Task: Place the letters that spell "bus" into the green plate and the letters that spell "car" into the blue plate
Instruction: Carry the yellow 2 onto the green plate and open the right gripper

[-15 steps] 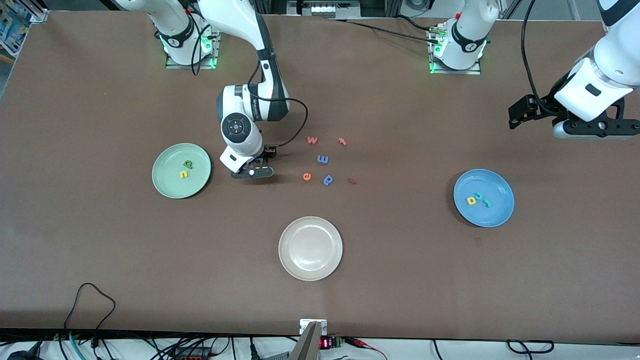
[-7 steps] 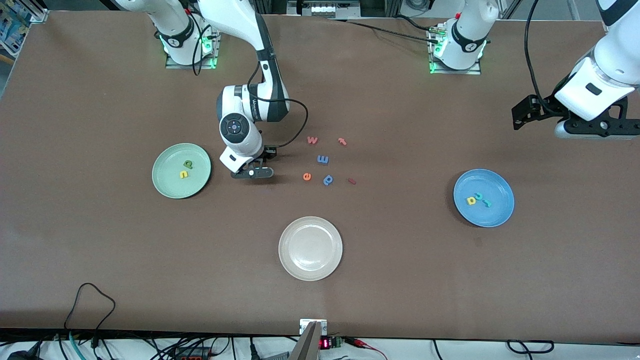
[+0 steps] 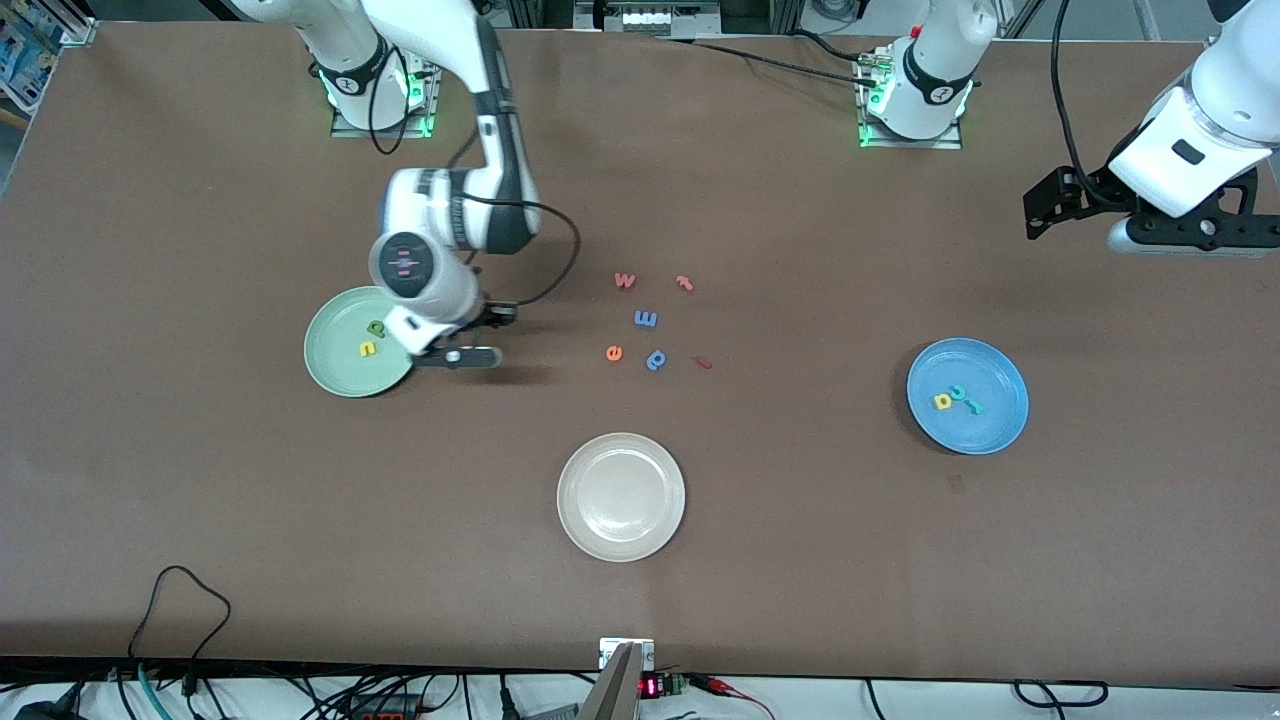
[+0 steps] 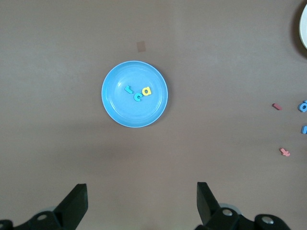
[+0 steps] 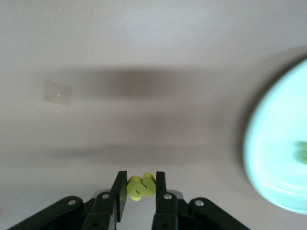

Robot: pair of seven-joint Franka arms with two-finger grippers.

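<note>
My right gripper (image 5: 140, 181) is shut on the yellow s-shaped letter (image 5: 140, 186), which sits pinched between its fingers. In the front view this gripper (image 3: 455, 357) hangs over the table at the edge of the green plate (image 3: 335, 345). On that plate lie a green b-shaped letter (image 3: 377, 327) and a yellow u (image 3: 367, 349). The blue plate (image 3: 990, 380) holds a yellow a (image 3: 942, 401), a light-blue c (image 3: 958, 392) and a teal r (image 3: 973, 405). My left gripper (image 3: 1190, 235) waits open and raised at the left arm's end of the table, looking down on the blue plate (image 4: 115, 96).
A white plate (image 3: 620, 497) lies nearer to the front camera, mid-table. Loose letters sit between the arms: a red w (image 3: 625, 281), a red t (image 3: 685, 283), a blue m (image 3: 646, 319), an orange e (image 3: 614, 352), a blue p (image 3: 656, 359) and a small red piece (image 3: 704, 362).
My right gripper closed on the yellow s, lifted and moved toward the green plate. The left arm has barely shifted.
</note>
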